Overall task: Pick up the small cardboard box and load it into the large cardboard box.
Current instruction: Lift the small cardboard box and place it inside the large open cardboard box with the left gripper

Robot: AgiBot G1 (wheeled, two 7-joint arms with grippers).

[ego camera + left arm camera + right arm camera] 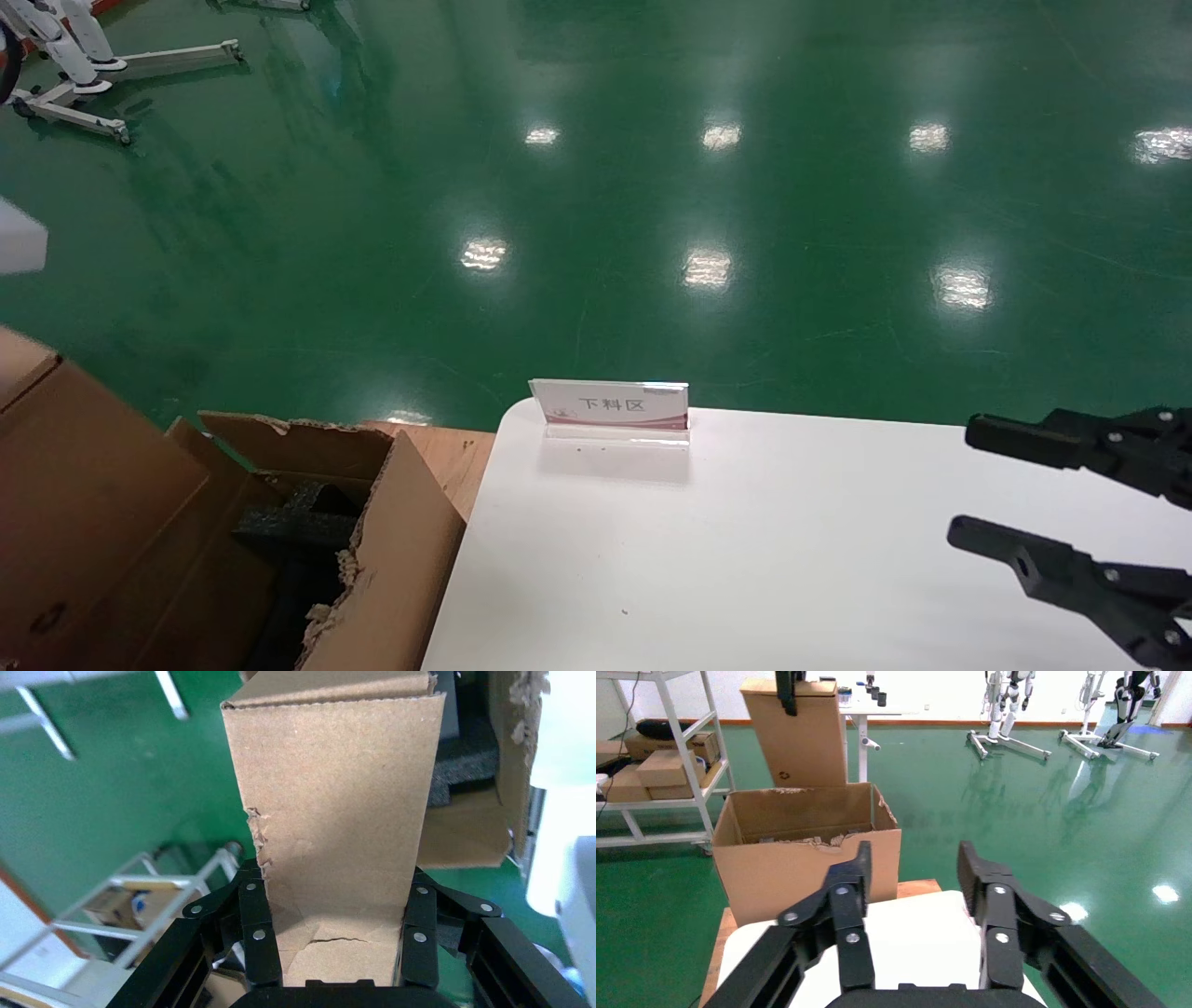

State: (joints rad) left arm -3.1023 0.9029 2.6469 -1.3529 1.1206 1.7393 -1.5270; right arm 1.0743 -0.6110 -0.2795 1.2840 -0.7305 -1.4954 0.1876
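Left tool (341, 952) clamps small cardboard box (337, 811) above large cardboard box (807, 853); right tool (912, 881) released over white table (745, 559).

Small box is up in the air, big carton sitting open underneath

I've got the small cardboard box (800, 738) hanging at the top left of the right wrist frame, plain brown, flat, stood on end with a small dark mark near its lower corner; in the left wrist view its edge looks chewed up. The large cardboard box (807, 855) sits right below it, open-topped, brown corrugated, rim torn and ragged. From my head view it's at the lower left of the frame, and I can see black foam padding down inside.
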